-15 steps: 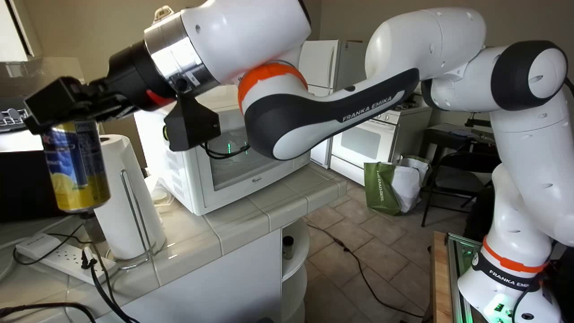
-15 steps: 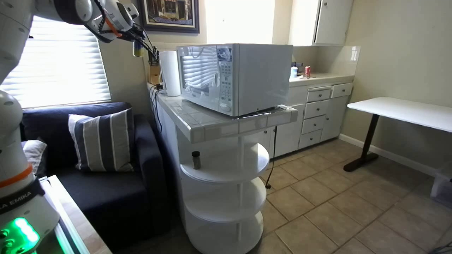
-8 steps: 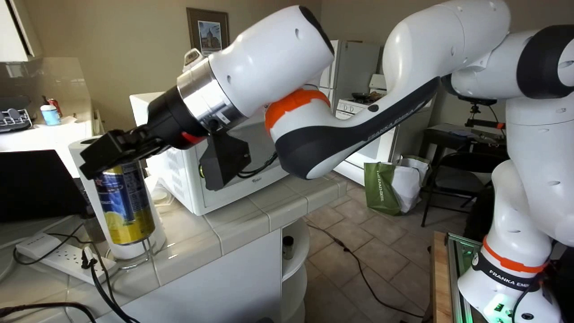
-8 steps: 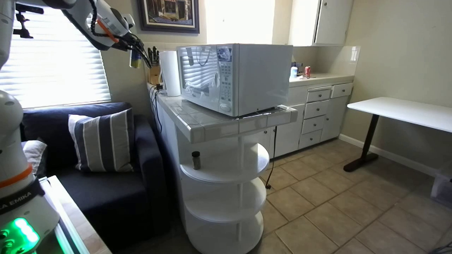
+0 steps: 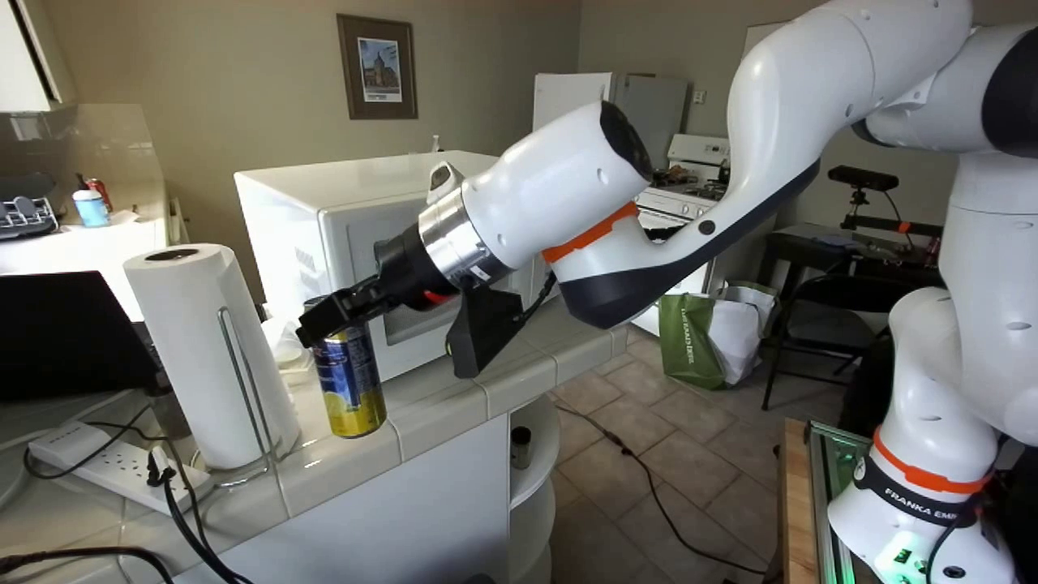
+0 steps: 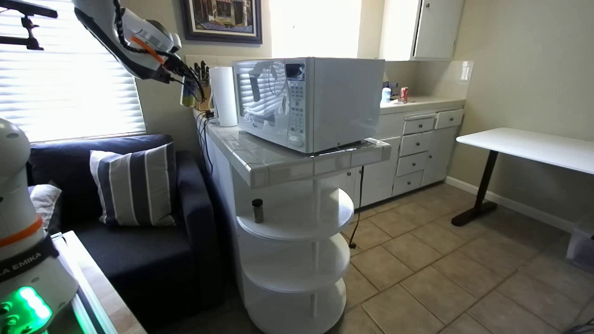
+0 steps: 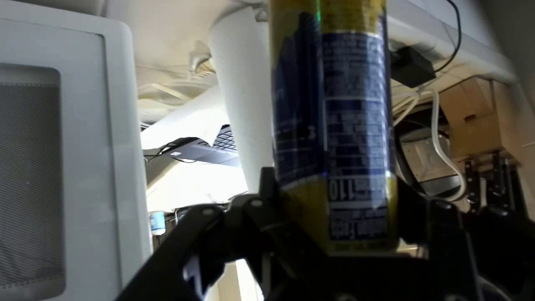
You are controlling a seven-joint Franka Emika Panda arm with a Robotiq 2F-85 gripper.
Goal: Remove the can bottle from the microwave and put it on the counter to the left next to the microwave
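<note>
Can [image 5: 351, 385] is out of the microwave [image 6: 308, 104] and held roughly upright. In an exterior view it is seen between the roll [image 5: 203, 349] and the microwave, base in line with the front edge of the counter [image 5: 442, 397]; whether it is over the counter or just short of the edge can't be told. No set-down is made out yet.

Jaws are closed to the can's width, can clamped between them just below its top end; most of the body hangs free.

Handling, judged by looks: printed metal, so stiff and slick. Skin is likely thin, so dents are risked under a hard squeeze, more so if empty. Fill isn't shown, so weight is a guess: light to moderate.

Hold: upper body is a fair place, base being left free for placing. Mid-body would be steadier; with a high grip the base may swing if the edge or the roll is bumped. Just enough force should be used against slip. Base should be lowered flat, well in from the edge, and weight taken by the counter before the jaws are opened.
</note>
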